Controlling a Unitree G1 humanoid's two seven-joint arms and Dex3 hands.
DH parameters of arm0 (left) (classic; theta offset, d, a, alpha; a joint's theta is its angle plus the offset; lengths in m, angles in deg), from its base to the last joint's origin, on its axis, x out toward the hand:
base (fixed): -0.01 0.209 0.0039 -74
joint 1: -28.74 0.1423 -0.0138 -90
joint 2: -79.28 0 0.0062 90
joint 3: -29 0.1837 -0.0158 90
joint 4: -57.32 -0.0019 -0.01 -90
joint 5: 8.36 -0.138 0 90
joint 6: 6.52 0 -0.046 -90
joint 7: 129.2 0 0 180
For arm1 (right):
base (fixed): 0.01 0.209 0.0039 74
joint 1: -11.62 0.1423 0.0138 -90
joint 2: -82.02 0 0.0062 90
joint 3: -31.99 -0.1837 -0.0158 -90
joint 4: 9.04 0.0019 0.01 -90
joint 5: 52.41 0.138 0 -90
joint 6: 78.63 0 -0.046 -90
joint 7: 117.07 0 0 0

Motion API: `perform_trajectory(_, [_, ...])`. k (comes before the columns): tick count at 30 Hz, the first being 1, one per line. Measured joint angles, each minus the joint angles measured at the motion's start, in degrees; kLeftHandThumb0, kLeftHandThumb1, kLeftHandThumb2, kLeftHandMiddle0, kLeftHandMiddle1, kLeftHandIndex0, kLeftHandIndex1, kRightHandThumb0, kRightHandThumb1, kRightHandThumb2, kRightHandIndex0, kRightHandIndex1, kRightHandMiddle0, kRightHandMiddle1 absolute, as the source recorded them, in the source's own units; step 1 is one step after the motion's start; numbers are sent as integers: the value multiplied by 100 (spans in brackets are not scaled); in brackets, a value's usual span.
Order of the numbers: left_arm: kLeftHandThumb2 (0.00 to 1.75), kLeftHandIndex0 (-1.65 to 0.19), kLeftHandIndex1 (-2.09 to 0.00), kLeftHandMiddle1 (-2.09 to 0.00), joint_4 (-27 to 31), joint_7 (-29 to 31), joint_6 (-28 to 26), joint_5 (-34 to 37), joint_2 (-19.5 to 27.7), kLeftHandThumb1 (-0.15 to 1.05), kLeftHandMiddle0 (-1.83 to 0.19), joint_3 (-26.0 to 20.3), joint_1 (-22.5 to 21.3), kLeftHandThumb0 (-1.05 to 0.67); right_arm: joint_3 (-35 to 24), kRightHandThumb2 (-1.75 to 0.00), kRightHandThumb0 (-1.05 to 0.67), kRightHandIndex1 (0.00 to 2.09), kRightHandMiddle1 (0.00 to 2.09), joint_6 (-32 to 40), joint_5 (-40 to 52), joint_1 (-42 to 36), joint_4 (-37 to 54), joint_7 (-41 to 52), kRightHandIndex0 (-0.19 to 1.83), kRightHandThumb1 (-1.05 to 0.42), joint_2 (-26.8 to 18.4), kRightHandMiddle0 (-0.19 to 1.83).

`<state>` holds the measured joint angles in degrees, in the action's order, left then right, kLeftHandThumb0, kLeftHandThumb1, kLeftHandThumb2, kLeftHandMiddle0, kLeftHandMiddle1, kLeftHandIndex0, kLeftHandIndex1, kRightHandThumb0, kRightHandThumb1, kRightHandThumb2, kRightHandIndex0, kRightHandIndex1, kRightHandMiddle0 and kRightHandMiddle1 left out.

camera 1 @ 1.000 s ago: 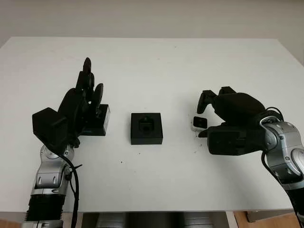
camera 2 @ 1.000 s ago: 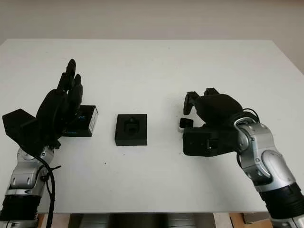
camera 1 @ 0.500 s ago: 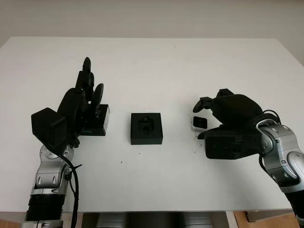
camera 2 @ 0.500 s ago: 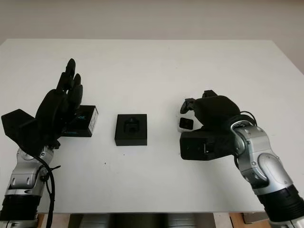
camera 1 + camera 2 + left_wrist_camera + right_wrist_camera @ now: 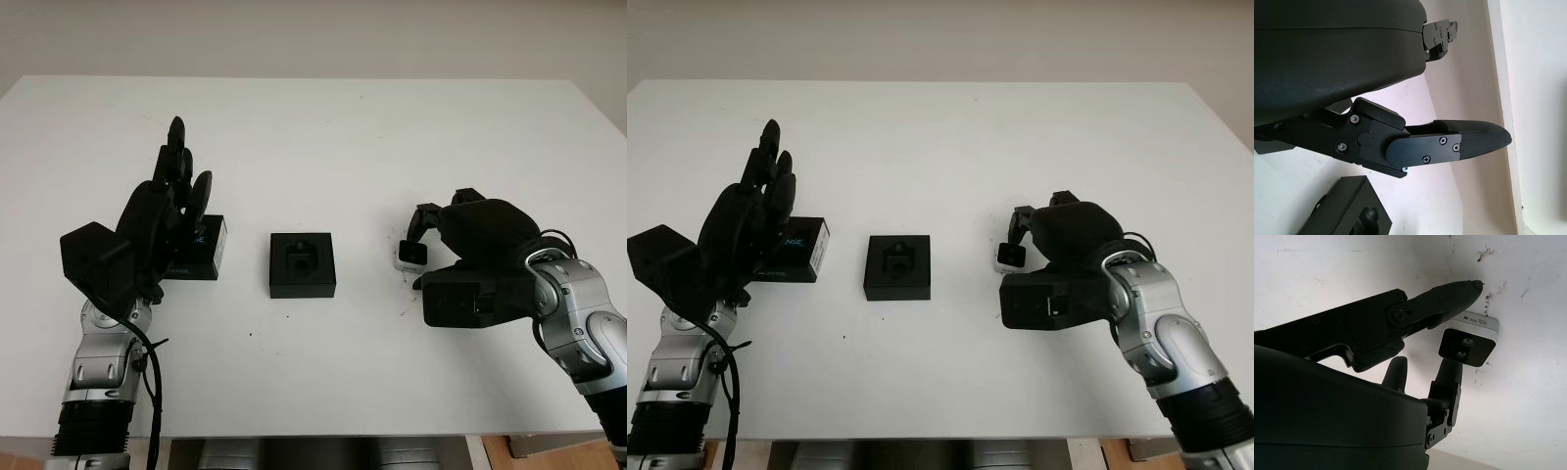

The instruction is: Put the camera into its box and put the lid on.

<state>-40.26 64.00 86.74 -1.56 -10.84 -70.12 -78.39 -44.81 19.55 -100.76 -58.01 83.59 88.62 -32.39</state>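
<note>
Right of the open box (image 5: 303, 264), the right hand (image 5: 477, 257) has lowered, fingers now closing around the camera (image 5: 410, 254), grasp not yet firm; left hand (image 5: 157, 230) open, waiting beside the lid (image 5: 208, 247).

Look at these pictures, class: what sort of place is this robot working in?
Probably a lab or test bench, not a home. A plain white table stands against a bare wall and carries just the task's props: a small camera by the right hand, its black box, and the lid by the open left hand.

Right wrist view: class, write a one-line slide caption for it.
Right robot hand closing its fingers around the small camera on the white table.
</note>
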Motion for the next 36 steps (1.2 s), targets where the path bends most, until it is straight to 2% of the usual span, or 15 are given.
perform_trajectory(2, [51, 19, 0, 0, 0, 1, -8, 3, 0, 105, 19, 0, 0, -83, 0, -5, -70, 159, 128, -55, 3, 0, -48, -77, 1, -97, 0, 9])
perform_trajectory(4, [51, 19, 0, 0, 0, 7, -10, 6, 0, 105, 19, 0, 0, -83, -1, -6, -69, 157, 132, -87, 7, 0, -68, -93, -2, -98, 0, 4])
perform_trajectory(5, [51, 19, 0, 0, 0, 10, -10, 6, 0, 105, 19, -2, 0, -83, -1, -6, -68, 148, 120, -90, 10, 0, -73, -87, 0, -99, 0, 8])
perform_trajectory(6, [51, 19, 0, 0, 0, 10, -8, 5, 0, 105, 19, -1, 0, -83, -1, -5, -67, 131, 98, -90, 20, 0, -77, -75, 7, -99, 0, 17])
perform_trajectory(8, [52, 19, 0, 0, 0, 9, -5, 1, 0, 105, 19, -1, 0, -83, -2, -5, -66, 115, 78, -73, 33, 0, -82, -44, 13, -100, 1, 24])
perform_trajectory(10, [52, 19, 0, 0, 0, 11, -6, 1, 1, 105, 19, -1, 0, -83, -6, -5, -66, 130, 92, -71, 32, 6, -80, -46, 5, -101, 1, 17])
perform_trajectory(12, [52, 19, 0, 0, 0, 10, -8, -6, 2, 105, 19, -1, 1, -83, -5, -6, -66, 163, 138, -82, 34, 5, -84, -51, -8, -102, 1, -3])
perform_trajectory(13, [52, 19, 0, 0, 0, 9, -8, -8, 3, 105, 19, -1, 1, -84, -2, -6, -67, 169, 146, -105, 33, 5, -92, -65, -9, -102, 2, -6])
perform_trajectory(17, [51, 19, 0, 0, 0, 9, -9, -4, 3, 105, 19, -7, 1, -84, 40, -5, -69, 171, 161, -224, 8, 4, -186, -232, -6, -103, 2, -11])
perform_trajectory(20, [51, 19, 0, 0, 0, 9, -32, -6, 8, 105, 19, -8, 2, -85, 68, -5, -69, 192, 186, -312, 9, -6, -217, -391, -9, -102, 3, -15])
perform_trajectory(23, [51, 19, 0, 0, 1, 9, -39, -7, 8, 105, 19, -8, 6, -84, 93, -5, -71, 202, 202, -368, -12, -6, -237, -505, -11, -103, 3, -18])
perform_trajectory(25, [51, 19, 0, 0, 2, 9, -39, -9, 8, 105, 19, -8, 12, -85, 115, -6, -70, 200, 204, -371, -77, -9, -266, -591, -8, -104, 4, -16])
perform_trajectory(28, [50, 19, 0, 0, 4, 8, -39, -9, 8, 105, 19, -9, 31, -85, 163, -9, -70, 185, 194, -398, -194, -9, -309, -674, 2, -105, 4, -10])
perform_trajectory(33, [49, 19, 0, 0, 23, -9, -88, -9, 8, 105, 19, -15, 76, -86, 208, -8, -67, 184, 194, -563, -294, -44, -385, -948, 16, -105, 3, 1])
perform_trajectory(36, [51, 19, 0, 0, 46, -10, -121, -22, 16, 105, 19, -15, 90, -86, 208, -13, -56, 185, 193, -740, -273, -59, -532, -1227, 18, -105, 4, 6])
